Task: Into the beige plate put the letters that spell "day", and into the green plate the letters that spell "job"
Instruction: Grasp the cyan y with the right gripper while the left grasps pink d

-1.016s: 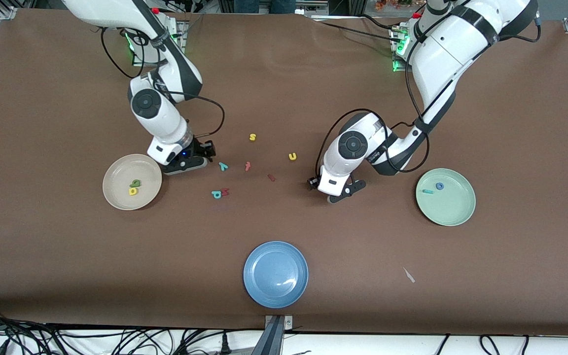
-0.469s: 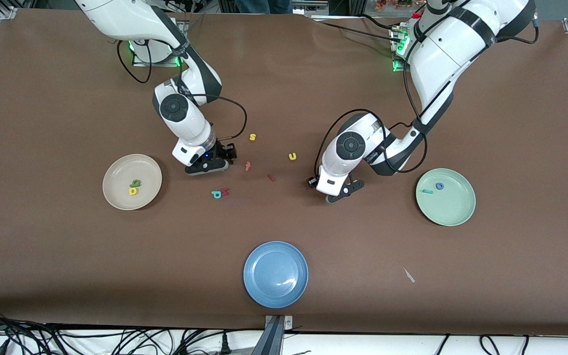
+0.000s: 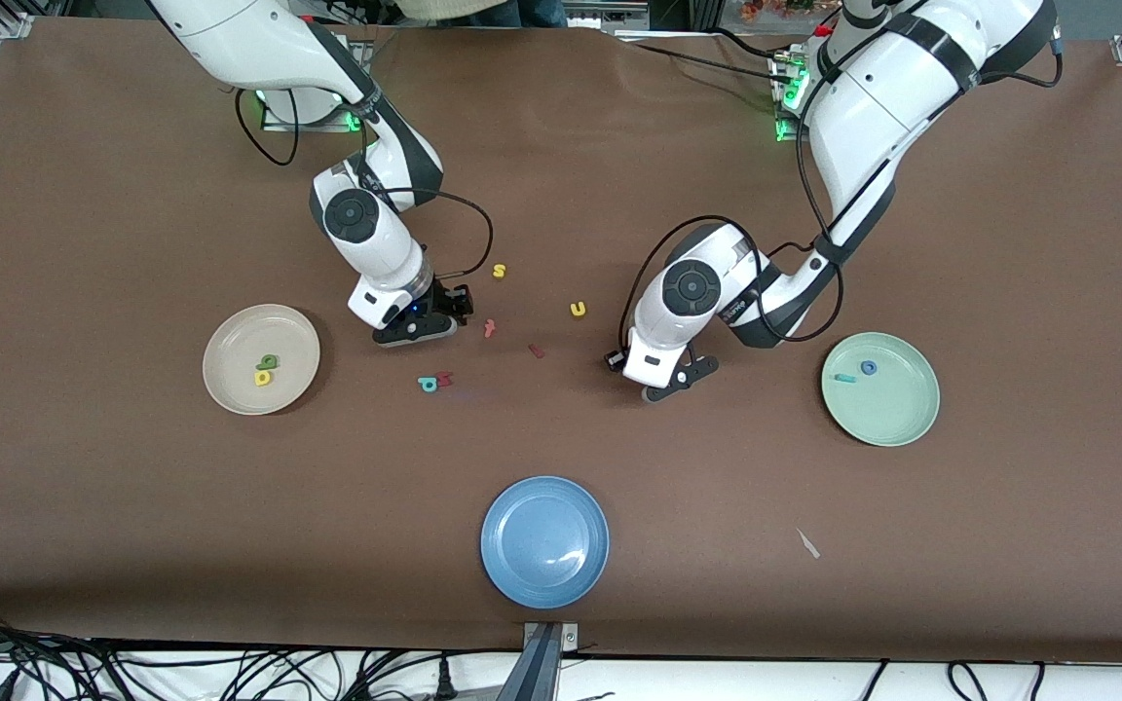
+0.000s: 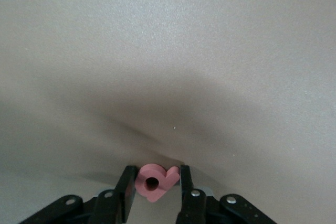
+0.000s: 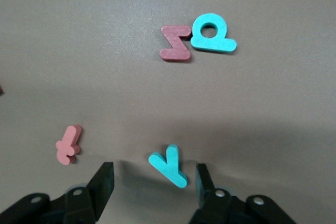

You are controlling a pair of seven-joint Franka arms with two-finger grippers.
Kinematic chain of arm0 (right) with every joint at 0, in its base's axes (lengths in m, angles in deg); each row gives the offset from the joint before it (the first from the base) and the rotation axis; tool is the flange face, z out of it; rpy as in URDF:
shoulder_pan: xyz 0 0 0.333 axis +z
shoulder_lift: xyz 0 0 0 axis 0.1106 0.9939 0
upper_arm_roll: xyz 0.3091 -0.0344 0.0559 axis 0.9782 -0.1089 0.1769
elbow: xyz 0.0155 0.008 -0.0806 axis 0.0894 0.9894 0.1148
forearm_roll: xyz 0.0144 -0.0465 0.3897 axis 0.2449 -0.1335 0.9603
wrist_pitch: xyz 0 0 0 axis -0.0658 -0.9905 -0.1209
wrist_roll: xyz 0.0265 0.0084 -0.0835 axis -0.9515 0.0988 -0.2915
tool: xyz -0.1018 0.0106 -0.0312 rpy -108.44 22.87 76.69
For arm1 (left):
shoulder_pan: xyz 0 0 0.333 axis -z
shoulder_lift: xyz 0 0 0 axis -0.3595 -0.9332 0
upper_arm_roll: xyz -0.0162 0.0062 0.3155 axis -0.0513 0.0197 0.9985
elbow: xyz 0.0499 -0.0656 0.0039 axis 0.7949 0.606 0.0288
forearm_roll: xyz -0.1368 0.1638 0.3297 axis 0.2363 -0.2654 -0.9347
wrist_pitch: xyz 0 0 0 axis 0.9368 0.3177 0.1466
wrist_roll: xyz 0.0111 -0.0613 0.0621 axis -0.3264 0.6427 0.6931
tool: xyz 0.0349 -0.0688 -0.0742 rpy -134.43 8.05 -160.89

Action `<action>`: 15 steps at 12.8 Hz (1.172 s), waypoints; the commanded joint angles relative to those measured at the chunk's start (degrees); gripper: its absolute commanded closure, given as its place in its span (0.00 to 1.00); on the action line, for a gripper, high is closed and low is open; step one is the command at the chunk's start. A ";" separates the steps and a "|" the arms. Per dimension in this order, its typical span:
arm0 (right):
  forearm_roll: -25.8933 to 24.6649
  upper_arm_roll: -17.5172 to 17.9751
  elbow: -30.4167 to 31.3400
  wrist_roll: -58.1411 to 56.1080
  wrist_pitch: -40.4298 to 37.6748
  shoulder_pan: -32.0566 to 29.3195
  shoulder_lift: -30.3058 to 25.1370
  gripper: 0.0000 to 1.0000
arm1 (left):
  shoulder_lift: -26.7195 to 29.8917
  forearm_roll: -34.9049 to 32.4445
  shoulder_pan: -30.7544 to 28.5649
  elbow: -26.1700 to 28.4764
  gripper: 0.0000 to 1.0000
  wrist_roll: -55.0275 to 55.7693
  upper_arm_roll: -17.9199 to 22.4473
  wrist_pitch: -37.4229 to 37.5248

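The beige plate [image 3: 230, 389] holds a yellow "d" [image 3: 263, 377] and a green "a" [image 3: 269, 361]. In the green plate [image 3: 897, 414] lie a blue "o" [image 3: 869, 367] and a teal "j" [image 3: 844, 378]. My left gripper [image 3: 670, 380] is down at the table between the loose letters and the green plate. It is shut on the salmon-red "b" [image 4: 142, 187], a finger on each side. My right gripper [image 5: 153, 171] is low and open, and the teal "y" [image 5: 169, 167] lies flat between its fingers. In the front view both hands hide their letters.
Loose on the table's middle are a yellow "s" [image 3: 500, 271], a yellow "u" [image 3: 578, 309], a red "t" [image 3: 489, 328], a dark red piece [image 3: 536, 350], and a teal round-bowled letter [image 3: 428, 384] touching another dark red piece [image 3: 444, 379]. A blue plate [image 3: 544, 574] sits nearest the front camera.
My right arm swung from beside the beige plate toward the table's middle and now covers the "y". My left gripper narrowed onto the "b" and barely shifted.
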 commanded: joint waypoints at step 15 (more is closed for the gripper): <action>-2.60 -0.31 0.19 0.33 0.87 0.18 0.47 0.98 | 15.65 6.70 -31.74 -3.22 0.95 -36.25 -3.60 35.94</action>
